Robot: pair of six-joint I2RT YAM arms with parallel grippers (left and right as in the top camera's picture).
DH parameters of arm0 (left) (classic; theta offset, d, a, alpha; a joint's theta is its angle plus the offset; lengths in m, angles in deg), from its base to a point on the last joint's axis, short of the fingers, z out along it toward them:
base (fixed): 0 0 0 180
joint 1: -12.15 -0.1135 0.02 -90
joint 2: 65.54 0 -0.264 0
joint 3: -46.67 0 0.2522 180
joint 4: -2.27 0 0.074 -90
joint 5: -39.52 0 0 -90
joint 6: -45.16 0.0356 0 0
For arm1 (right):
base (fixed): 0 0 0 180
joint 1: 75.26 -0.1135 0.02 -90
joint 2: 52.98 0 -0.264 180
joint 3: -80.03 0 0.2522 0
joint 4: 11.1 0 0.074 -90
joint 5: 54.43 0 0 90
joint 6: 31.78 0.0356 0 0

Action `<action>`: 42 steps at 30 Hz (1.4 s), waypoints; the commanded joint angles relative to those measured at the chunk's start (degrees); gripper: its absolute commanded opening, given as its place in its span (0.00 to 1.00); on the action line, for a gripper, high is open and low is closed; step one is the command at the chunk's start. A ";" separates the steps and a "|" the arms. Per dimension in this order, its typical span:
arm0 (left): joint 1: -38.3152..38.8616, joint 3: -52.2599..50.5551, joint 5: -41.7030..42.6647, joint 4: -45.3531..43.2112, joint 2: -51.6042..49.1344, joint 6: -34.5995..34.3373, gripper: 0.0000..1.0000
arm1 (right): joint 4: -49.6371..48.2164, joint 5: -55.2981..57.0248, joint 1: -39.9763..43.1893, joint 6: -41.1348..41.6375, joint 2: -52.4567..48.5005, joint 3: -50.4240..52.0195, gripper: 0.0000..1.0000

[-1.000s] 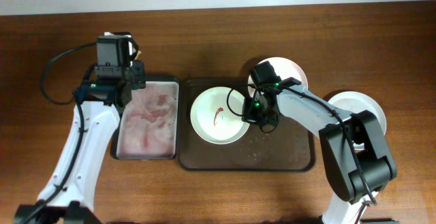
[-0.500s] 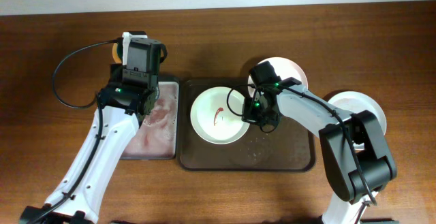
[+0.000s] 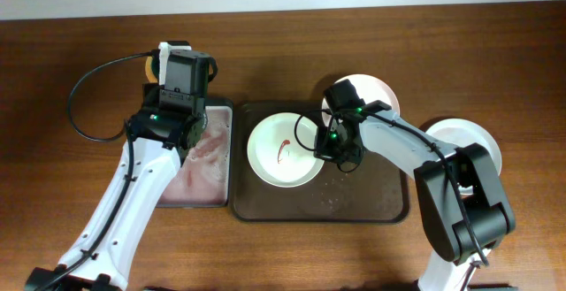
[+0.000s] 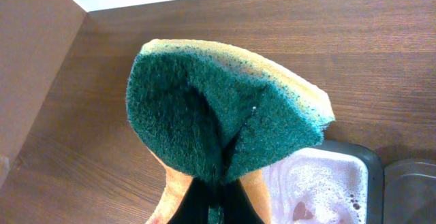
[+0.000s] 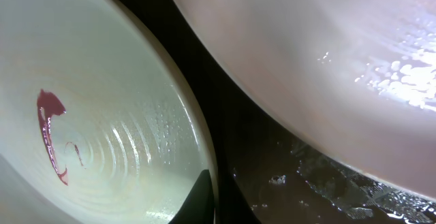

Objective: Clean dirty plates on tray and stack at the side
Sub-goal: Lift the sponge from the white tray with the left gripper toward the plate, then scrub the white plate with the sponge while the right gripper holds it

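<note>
fingers (image 5: 202,200) of the right gripper (image 3: 332,146) pinch the right rim of the sauce-marked plate (image 3: 281,149), which lies on the left half of the tray (image 3: 371,204). left of the tray sits the basin (image 3: 199,203) of pinkish liquid. a second plate (image 3: 376,89) lies at the tray's far edge, and a third plate (image 3: 473,136) on the table (image 3: 292,256) to the right. the left gripper (image 4: 214,207) clamps the sponge (image 4: 225,115), folded, above the basin's far end.

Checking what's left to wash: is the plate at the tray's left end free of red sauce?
No, a red sauce squiggle marks the middle of that plate.
</note>
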 commanded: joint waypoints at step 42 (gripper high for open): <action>0.33 -8.46 74.99 -16.74 -20.11 -16.90 0.00 | 0.83 0.72 -0.72 -6.19 -1.16 1.07 0.04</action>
